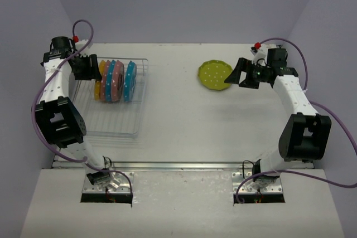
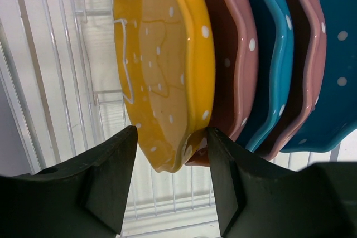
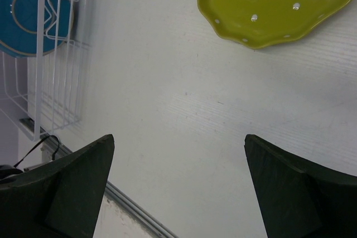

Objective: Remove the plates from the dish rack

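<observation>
The wire dish rack [image 1: 120, 126] on the left holds several plates standing on edge: a yellow one [image 1: 98, 86] at the left end, then pink and blue ones [image 1: 130, 81]. My left gripper [image 1: 92, 69] is at the yellow plate [image 2: 167, 71], whose lower rim sits between the two fingers, with the gripper [image 2: 172, 129] part open. A pink plate [image 2: 237, 65] stands right behind it. A yellow-green plate [image 1: 215, 74] lies flat on the table at the back right. My right gripper [image 1: 233, 76] hovers just beside it, open and empty [image 3: 178, 137].
The near half of the rack [image 2: 56, 82] holds no plates. In the right wrist view, the rack's corner [image 3: 56, 104] with a blue plate [image 3: 28, 15] shows at the left and the yellow-green plate [image 3: 273, 9] at the top. Purple cables trail from both arms.
</observation>
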`<move>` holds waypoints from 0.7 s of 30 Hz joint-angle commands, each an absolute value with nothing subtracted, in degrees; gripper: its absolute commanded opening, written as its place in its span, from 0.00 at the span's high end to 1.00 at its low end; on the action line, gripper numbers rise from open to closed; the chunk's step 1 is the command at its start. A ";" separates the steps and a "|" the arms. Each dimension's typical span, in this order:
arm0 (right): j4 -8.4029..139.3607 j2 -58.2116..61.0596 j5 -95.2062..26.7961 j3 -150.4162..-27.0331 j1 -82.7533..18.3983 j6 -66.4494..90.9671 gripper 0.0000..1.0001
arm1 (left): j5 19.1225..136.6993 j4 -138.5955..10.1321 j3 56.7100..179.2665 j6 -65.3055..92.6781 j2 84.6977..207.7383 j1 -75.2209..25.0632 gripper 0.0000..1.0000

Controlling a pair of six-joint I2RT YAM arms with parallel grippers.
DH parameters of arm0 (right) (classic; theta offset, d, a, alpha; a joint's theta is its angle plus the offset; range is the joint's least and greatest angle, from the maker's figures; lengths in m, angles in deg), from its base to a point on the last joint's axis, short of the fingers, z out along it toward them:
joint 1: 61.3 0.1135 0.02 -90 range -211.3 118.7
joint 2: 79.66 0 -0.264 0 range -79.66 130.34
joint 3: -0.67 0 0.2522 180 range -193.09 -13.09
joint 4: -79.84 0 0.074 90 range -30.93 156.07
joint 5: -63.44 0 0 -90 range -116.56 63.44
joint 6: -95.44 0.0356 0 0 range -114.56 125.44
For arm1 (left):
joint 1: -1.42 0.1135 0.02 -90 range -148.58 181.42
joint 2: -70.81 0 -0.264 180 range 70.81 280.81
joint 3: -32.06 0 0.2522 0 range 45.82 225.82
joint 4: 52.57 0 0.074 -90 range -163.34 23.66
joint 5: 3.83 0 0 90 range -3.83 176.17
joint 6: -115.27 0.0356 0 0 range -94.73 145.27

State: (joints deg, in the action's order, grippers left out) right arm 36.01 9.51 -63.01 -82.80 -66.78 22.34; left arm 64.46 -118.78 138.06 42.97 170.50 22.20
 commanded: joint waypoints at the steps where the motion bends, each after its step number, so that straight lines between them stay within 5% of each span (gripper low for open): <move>1: 37.19 9.15 -64.58 -83.48 -66.58 22.56 0.01 | 61.59 -115.62 138.21 43.12 170.85 21.26 0.48; 9: 37.21 9.68 -65.05 -83.28 -66.63 23.10 0.01 | 69.22 -109.84 133.08 42.88 169.44 18.61 0.47; 15: 37.42 9.73 -65.62 -83.11 -66.58 23.60 0.01 | 82.52 -100.28 125.57 42.99 165.74 15.96 0.58; 21: 37.33 9.21 -65.93 -82.53 -66.66 23.64 0.01 | 80.24 -100.24 125.44 41.81 166.52 16.01 0.67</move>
State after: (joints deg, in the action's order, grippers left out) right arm 35.99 9.71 -64.58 -82.80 -66.78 23.42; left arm 80.19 -103.08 125.70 43.20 167.61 16.78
